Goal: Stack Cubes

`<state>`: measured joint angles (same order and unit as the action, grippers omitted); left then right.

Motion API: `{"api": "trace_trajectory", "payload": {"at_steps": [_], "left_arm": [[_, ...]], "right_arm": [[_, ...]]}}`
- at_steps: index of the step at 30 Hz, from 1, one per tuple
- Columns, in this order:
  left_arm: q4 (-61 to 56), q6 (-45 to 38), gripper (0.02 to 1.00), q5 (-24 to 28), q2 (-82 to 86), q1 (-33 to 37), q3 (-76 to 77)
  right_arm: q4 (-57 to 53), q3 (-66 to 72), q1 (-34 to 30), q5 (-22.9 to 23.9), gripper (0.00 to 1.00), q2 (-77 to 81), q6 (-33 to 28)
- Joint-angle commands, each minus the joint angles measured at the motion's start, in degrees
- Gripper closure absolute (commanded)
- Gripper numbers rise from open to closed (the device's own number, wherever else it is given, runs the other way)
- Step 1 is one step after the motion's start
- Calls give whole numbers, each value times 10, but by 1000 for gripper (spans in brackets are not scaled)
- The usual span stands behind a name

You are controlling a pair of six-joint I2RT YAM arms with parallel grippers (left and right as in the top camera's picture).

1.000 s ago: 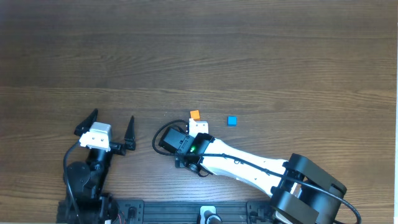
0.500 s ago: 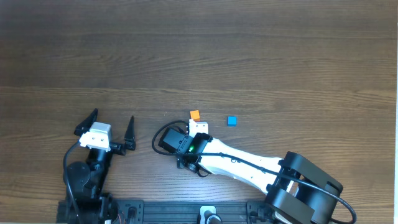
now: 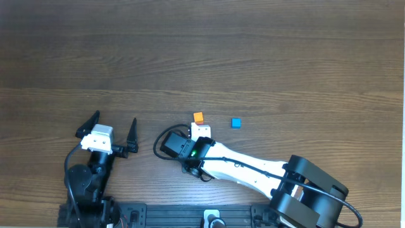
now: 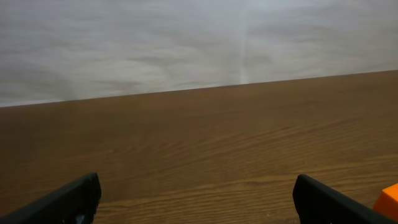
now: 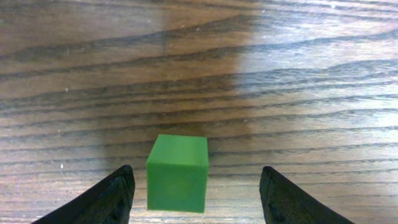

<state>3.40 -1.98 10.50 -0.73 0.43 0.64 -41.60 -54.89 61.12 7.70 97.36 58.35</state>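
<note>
Wooden table (image 3: pixel 253 50), pale wall (image 4: pixel 186 37) past far edge. Orange cube (image 3: pixel 199 117), blue cube (image 3: pixel 236 123) mid-table, wide wood beyond. Left gripper (image 3: pixel 114 118) fingers spread; right gripper (image 5: pixel 196 186) fingers apart astride green cube (image 5: pixel 178 172).

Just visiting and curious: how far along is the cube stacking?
Done: nothing stacked; the orange cube and blue cube lie apart on the table. In hand: the right tool, open, straddles the green cube, not gripping. To do: grasp it, then build the whole stack. The left tool sits open.
</note>
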Motion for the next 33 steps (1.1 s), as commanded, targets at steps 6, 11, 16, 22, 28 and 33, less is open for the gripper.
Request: {"api": "trace_trajectory", "payload": {"at_steps": [6, 11, 16, 22, 28, 33], "left_arm": [[0, -8, 18, -3, 3, -2, -3], [0, -8, 20, -3, 3, -2, -3], [0, -8, 18, -3, 3, -2, -3], [0, -8, 18, -3, 3, -2, -3], [1, -8, 20, -3, 3, -2, -3], [1, -8, 18, -3, 3, -2, -3]], "right_arm": [[3, 3, 8, 5, 424, 5, 13], [3, 3, 8, 5, 467, 6, 14], [3, 3, 8, 5, 527, 8, 19], [6, 3, 8, 5, 586, 8, 21], [7, 3, 8, 5, 654, 8, 25], [7, 3, 8, 5, 698, 8, 25]]}}
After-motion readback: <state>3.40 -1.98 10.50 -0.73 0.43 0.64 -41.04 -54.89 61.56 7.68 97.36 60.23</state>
